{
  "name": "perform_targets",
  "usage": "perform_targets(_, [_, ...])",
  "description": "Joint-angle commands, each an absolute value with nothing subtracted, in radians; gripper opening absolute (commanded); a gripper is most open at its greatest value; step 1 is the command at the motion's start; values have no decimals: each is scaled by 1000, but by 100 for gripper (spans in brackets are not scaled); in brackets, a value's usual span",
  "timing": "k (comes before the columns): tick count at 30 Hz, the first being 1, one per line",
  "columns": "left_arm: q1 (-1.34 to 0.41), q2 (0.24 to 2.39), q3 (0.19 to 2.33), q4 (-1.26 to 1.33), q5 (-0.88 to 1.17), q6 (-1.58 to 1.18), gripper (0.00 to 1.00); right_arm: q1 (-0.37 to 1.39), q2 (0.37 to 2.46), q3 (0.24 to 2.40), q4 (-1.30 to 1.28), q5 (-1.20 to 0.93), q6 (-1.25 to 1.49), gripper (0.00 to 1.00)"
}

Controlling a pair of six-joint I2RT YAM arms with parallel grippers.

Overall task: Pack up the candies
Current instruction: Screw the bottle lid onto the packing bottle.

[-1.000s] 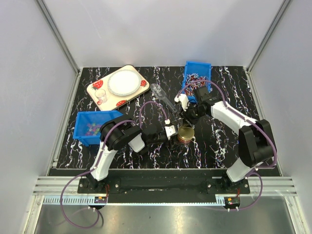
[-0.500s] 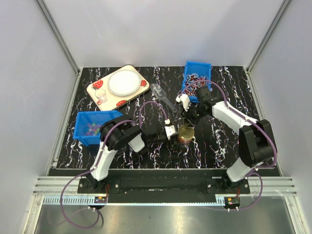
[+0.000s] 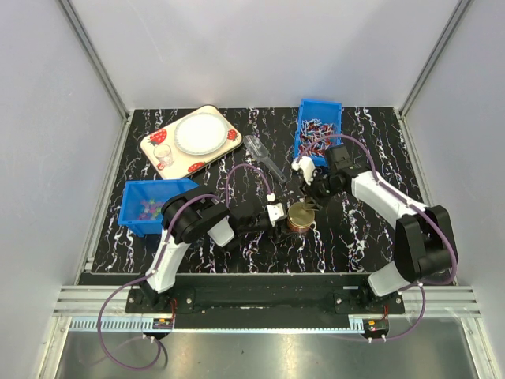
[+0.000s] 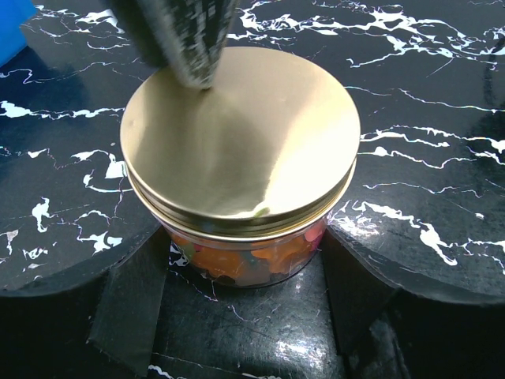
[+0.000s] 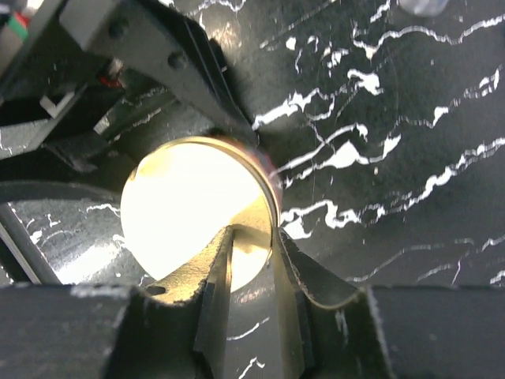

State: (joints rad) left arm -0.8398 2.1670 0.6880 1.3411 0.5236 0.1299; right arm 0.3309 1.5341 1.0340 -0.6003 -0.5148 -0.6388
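A glass jar with a gold lid stands mid-table. Orange, pink and green candies show through its wall. My left gripper is shut on the jar's sides, one finger at each side; in the top view it reaches in from the left. My right gripper hangs over the lid's far rim with its fingers nearly together, tips on the lid; in the top view it is just behind the jar. More loose candies lie in the blue bin at the left.
A second blue bin with longer wrapped sweets stands at the back right. A tray with a white plate and a small clear cup is at the back left. A clear plastic tool lies behind the jar.
My right gripper and forearm have shifted a little to the right and nearer, staying at the lid. The jar and the left arm have not moved.
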Motion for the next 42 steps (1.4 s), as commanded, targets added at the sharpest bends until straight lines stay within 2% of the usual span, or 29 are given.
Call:
perform_targets(1, [-827,2178,699,1442,508,137,60,325,1454,985,-680,-499,-649,32])
perform_targets(10, [-827,2180,699,1442,509,135,59,321,1379,936,-718,-486,-652,32])
perform_targets(17, [-827,2180,701,1442,509,137,59,322,1344,1011,-719,-477,-634,35])
perform_targets(22, [-828,2180,701,1442,509,135,59,322,1380,1091,-681,-488,-621,45])
perform_targets(23, [-827,2181,701,1442,511,135,59,322,1405,1098,-675,-489,-621,51])
perform_targets(26, [-827,2181,701,1442,511,135,59,324,1462,1132,-644,-503,-624,54])
perform_targets(33, [-828,2181,703,1440,509,138,59,342,1595,1195,-623,-564,-621,54])
perform_targets(42, [-827,2184,704,1437,511,135,59,377,1629,1169,-618,-561,-644,52])
